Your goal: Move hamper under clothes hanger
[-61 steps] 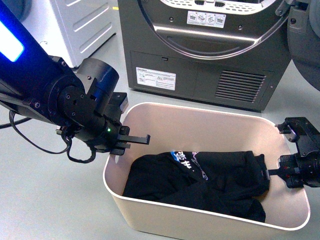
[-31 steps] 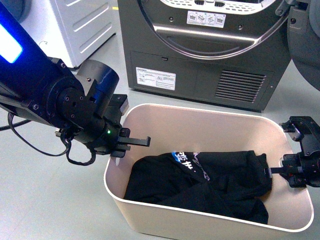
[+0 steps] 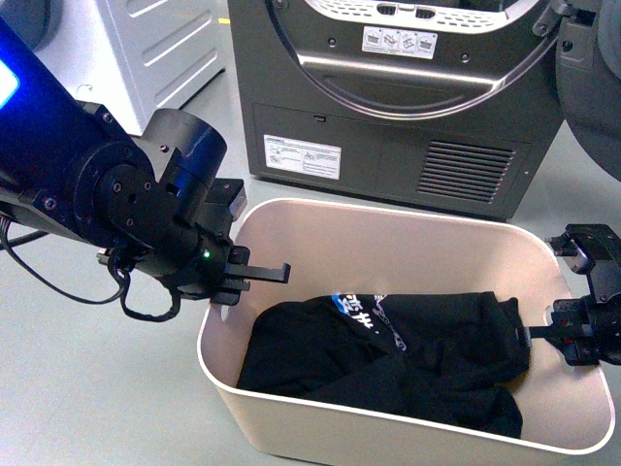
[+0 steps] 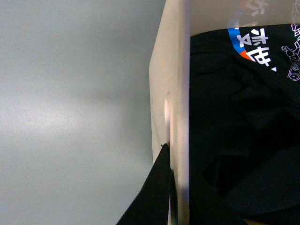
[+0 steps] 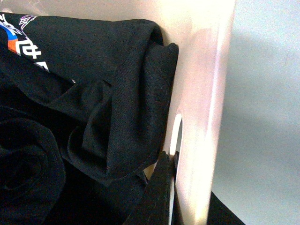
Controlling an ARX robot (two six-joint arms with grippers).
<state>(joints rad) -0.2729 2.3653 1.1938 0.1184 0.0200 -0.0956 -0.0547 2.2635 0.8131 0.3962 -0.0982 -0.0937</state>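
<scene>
On the floor (image 3: 87,388) right in front of the robot sits the hamper (image 3: 388,248), close to a dark grey dryer (image 3: 388,126) behind it, with a black garment (image 3: 388,349) with a printed logo piled inside. The hamper's long axis runs side to side across the front view, so each short end faces its own arm.

The left gripper (image 3: 238,284) is at the left short end. One finger reaches over the rim into the tub and the other is outside. In the left wrist view the jaws straddle the wall just by the handle slot (image 4: 167,115), narrow and apparently pinched on the plastic.

The right gripper (image 3: 555,335) mirrors this at the right short end. In the right wrist view a dark finger (image 5: 161,187) lies against the wall below that end's slot, with the garment bunched just beside it inside. It looks clamped on the wall too, and it holds no cloth as far as I can tell.

Key relation: the hamper lies between the two grippers, held end to end, and neither arm is nearer than the other. Judgement: the next move is a two-arm carry or slide, and both ends need to travel together or the tub will twist.

The clothes hanger is in none of the views, so I cannot tell which way the hamper has to go. The task looks early: the hamper is gripped but not yet placed.
</scene>
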